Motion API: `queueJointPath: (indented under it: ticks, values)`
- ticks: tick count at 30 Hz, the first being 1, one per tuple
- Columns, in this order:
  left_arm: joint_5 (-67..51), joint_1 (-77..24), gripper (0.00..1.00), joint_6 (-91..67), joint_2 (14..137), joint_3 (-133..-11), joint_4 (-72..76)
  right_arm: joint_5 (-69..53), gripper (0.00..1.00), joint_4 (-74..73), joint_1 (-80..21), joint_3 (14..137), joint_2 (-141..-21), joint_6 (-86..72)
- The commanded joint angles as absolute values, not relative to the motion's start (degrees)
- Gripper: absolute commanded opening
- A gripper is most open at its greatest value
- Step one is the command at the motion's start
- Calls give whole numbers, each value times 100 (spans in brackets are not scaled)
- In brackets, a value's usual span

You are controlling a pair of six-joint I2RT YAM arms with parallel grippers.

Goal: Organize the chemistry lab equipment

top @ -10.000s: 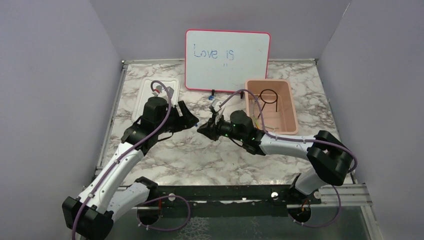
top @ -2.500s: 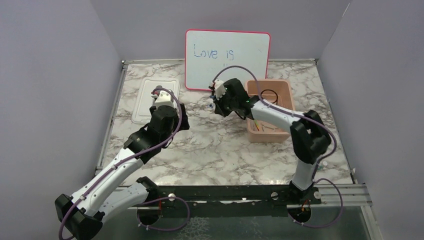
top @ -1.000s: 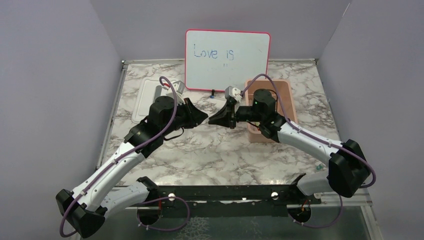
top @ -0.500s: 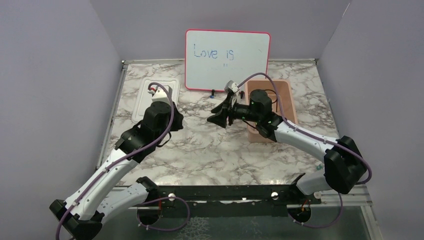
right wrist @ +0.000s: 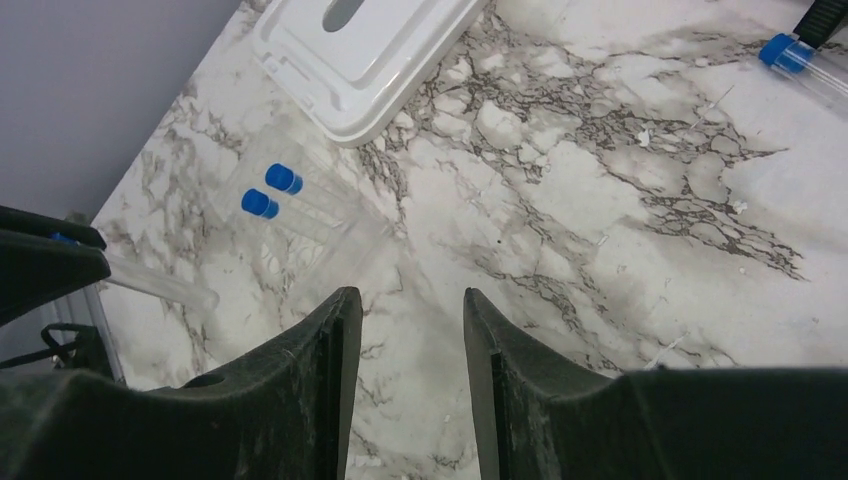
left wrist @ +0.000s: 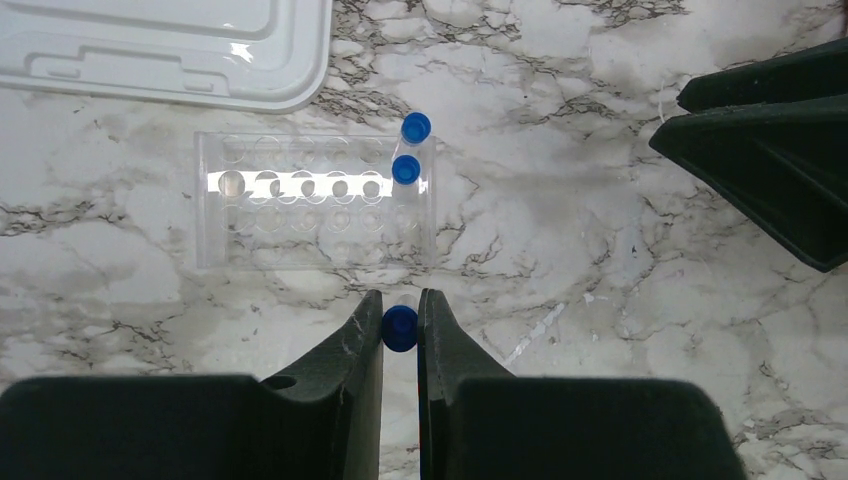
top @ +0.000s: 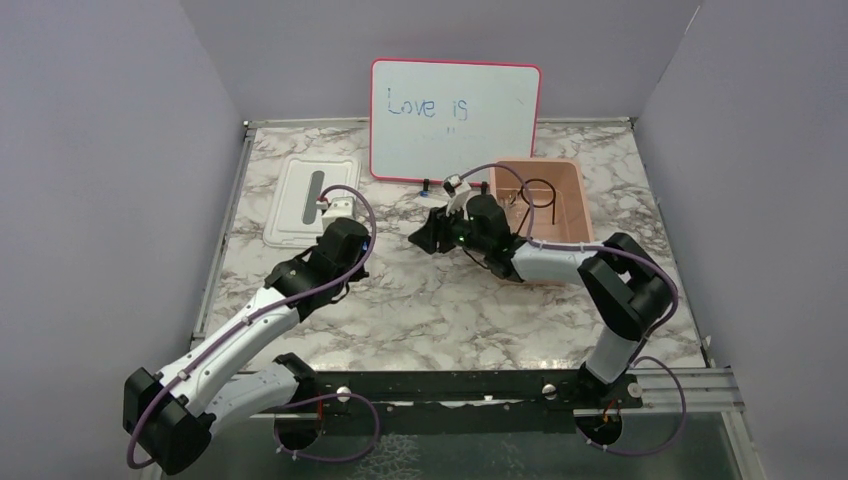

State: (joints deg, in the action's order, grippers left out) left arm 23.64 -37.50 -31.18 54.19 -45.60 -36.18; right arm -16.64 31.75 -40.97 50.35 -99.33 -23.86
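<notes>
A blue-capped tube (left wrist: 400,328) is pinched at its cap end between the jaws of the left gripper (left wrist: 400,303), which are closed tight on it. It hangs over the marble worktop (top: 430,310), just beside the long edge of a clear tube rack (left wrist: 315,213). From the right wrist camera, its clear body can be seen sticking out past the left fingers.

Two more capped tubes (left wrist: 405,170) sit at one end of that rack, blue caps up, close together. The other holes of the rack look unfilled. A loose tube (right wrist: 795,55) lies on its side on the marble, well apart from the rack and over toward the back of the worktop.

The right gripper (right wrist: 407,297) hovers above bare marble with its jaws standing apart and nothing between them. Its tips point toward the rack and the left gripper.

Further out, a black wire ring (top: 535,192) lies inside the pink tub (top: 565,225) at the back right, with the right arm reaching across the tub's near corner. Whatever else is in the tub is too small to make out. The white lid (top: 300,205) lies flat at the back left, just beyond the rack. Between lid and tub, the pink-framed whiteboard (top: 455,120) stands upright against the back wall with "Love is" written on it.
</notes>
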Motion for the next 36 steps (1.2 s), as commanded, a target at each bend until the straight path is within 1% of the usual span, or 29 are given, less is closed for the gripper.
queueJointPath:
  ticks: [1,5,11,23,36]
  values:
    - [2595,-3741,7,-3348,5516,-4336,-3086,-877,45,3873,-4234,4983,-10136,-2496]
    - [2769,-3744,7,-3544,5526,-4071,-2655,-864,45,4058,-4295,4999,-10360,-2465]
    - [3253,-3744,7,-3984,5770,-4004,-2529,-868,45,4143,-4392,5040,-10462,-2340]
    - [3329,-3744,7,-4192,6140,-4006,-2072,-842,45,4221,-4443,4984,-10479,-2329]
    - [3631,-3744,7,-4174,6379,-3930,-1978,-894,45,4478,-4447,4805,-10389,-2330]
